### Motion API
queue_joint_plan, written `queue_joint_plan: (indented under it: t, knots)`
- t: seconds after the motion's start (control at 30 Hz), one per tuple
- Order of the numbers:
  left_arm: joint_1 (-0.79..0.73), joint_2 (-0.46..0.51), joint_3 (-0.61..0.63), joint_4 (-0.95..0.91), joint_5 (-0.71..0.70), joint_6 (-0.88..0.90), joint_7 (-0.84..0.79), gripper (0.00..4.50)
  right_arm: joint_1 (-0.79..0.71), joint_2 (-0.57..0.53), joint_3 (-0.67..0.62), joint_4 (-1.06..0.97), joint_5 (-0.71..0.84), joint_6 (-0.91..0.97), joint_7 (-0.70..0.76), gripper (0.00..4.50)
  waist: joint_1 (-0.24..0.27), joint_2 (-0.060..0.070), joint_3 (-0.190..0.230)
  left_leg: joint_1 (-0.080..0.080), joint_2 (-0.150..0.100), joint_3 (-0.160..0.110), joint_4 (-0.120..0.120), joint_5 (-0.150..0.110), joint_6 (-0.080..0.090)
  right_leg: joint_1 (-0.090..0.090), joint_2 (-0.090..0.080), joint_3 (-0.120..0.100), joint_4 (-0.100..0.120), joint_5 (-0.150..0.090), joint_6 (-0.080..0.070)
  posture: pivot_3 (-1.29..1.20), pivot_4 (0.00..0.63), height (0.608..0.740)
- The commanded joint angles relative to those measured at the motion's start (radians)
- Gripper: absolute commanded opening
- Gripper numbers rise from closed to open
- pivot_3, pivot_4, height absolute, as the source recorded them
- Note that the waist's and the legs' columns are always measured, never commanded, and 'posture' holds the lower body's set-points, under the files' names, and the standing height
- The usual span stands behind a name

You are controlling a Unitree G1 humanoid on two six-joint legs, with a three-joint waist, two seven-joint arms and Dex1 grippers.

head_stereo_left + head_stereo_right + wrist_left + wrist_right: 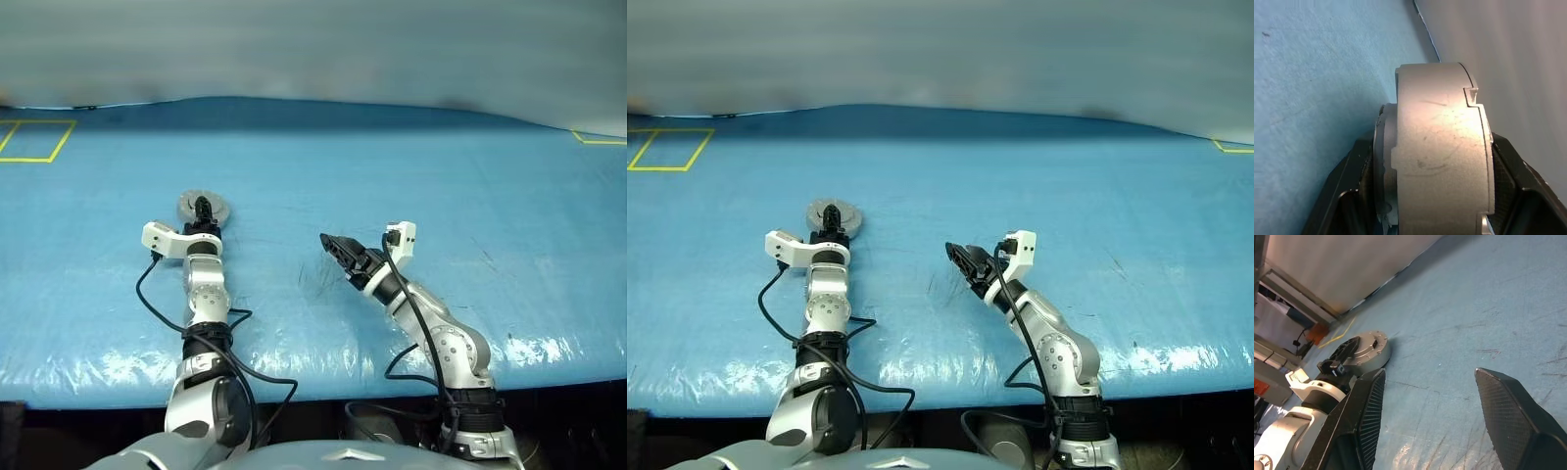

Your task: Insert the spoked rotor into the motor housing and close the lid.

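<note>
The motor housing [185, 206] is a round silver can held flat just above the blue table cover [411, 186], left of the middle. My left gripper [202, 209] reaches level over its near side and is shut on it. In the left wrist view one black finger [1349, 196] presses its underside and the other presses its top. The top face [1373, 343] is plain silver, so the lid seems to sit on the housing. The spoked rotor is hidden. My right gripper [1430, 377] hovers open and empty near the table's middle, pointing toward the housing.
Yellow tape marks a square [35, 140] at the far left and a corner [598, 139] at the far right. A grey wall [313, 49] stands behind the table. The table's front edge [323, 387] runs just before my arms.
</note>
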Motion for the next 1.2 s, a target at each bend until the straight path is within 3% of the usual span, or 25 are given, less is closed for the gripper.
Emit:
queue_joint_plan:
  t: [0.03,0.1,0.13,0.3,0.53,0.8,0.93,1.07,1.2]
  knots:
    - [0.026,0.001,-0.025,-0.062,0.032,0.003,-0.020,3.69,-0.011,0.005,0.001,-0.018,-0.011,-0.004,0.013,3.11,0.001,0.000,0.000,0.000,0.000,0.000,0.001,0.000,0.000,0.000,0.000,0.000,0.001,0.000,0.000,0.00,0.150,0.740]
    - [0.037,-0.003,-0.026,-0.081,0.023,0.011,-0.034,4.35,-0.018,0.009,0.003,-0.016,-0.013,0.000,0.018,3.11,0.002,0.000,0.000,0.000,0.000,0.000,0.002,0.000,0.000,0.001,0.000,0.000,0.001,0.000,0.000,0.00,0.150,0.740]
    - [0.045,-0.005,-0.028,-0.096,0.015,0.014,-0.050,4.46,-0.020,0.010,0.005,-0.016,-0.016,0.001,0.020,3.11,0.001,0.000,0.000,0.001,0.000,0.000,0.003,0.000,0.000,0.001,0.000,0.000,0.002,0.000,0.000,0.00,0.150,0.740]
    - [0.161,-0.028,-0.078,-0.263,-0.009,0.100,-0.071,4.46,-0.021,0.010,0.018,-0.010,-0.034,-0.001,0.036,3.11,-0.002,0.000,0.000,0.001,0.000,0.000,0.003,0.000,0.000,0.001,0.000,0.001,0.003,0.001,0.000,0.00,0.150,0.740]
    - [0.424,-0.013,-0.265,-0.537,0.045,0.148,-0.177,4.46,-0.016,0.004,0.026,0.004,-0.080,-0.018,0.051,3.11,0.002,0.001,-0.001,0.001,0.000,0.000,0.003,0.000,0.001,0.000,-0.001,0.002,0.003,0.001,0.000,0.00,0.150,0.740]
    - [0.583,0.214,-0.482,-0.620,0.364,0.060,-0.360,4.46,0.004,-0.090,0.114,0.037,-0.312,-0.244,0.157,3.11,0.006,0.003,0.000,0.004,0.000,0.000,0.004,0.000,0.003,0.003,0.001,0.002,0.003,0.004,-0.002,0.00,0.150,0.740]
    - [0.623,0.308,-0.539,-0.654,0.406,0.035,-0.471,4.46,0.026,-0.155,0.114,0.028,-0.348,-0.282,0.225,3.11,0.004,0.005,0.000,0.006,0.002,0.000,0.003,0.001,0.003,0.005,0.002,0.002,0.003,0.005,-0.003,0.00,0.150,0.740]
    - [0.642,0.464,-0.617,-0.713,0.423,0.080,-0.647,4.46,0.097,-0.324,0.144,0.002,-0.414,-0.359,0.390,3.11,0.011,0.007,0.001,0.007,0.001,-0.001,0.003,0.001,0.004,0.004,0.001,0.001,0.002,0.005,-0.003,0.00,0.150,0.740]
    - [0.603,0.489,-0.610,-0.667,0.480,0.017,-0.640,4.46,0.134,-0.415,0.145,0.017,-0.506,-0.453,0.419,3.11,0.008,0.010,0.001,0.008,0.001,0.000,0.003,0.000,0.006,0.009,0.000,0.001,0.000,0.005,-0.002,0.00,0.150,0.740]
